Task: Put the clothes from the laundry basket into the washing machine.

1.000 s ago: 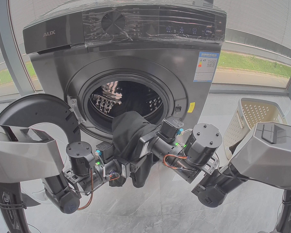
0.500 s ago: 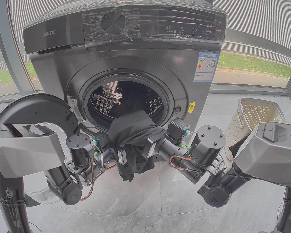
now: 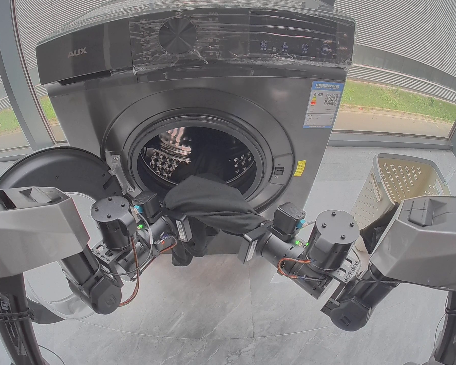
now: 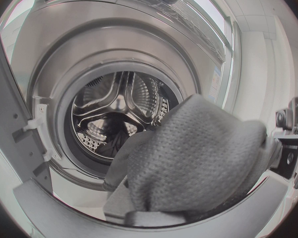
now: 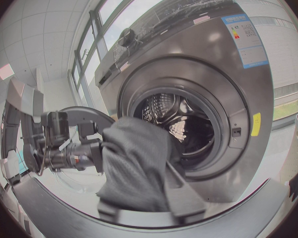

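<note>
Black garment [image 3: 210, 206] now stretches wider at frame centre since my arms spread apart. Left gripper [image 3: 183, 227] and right gripper [image 3: 249, 234] both clamp it before the washing machine [image 3: 197, 95], so I judge it ready to push in.

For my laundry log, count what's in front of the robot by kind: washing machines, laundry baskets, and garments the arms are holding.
Washing machine: 1
Laundry basket: 1
Black garment, held in front of the open drum: 1
Total: 3
</note>
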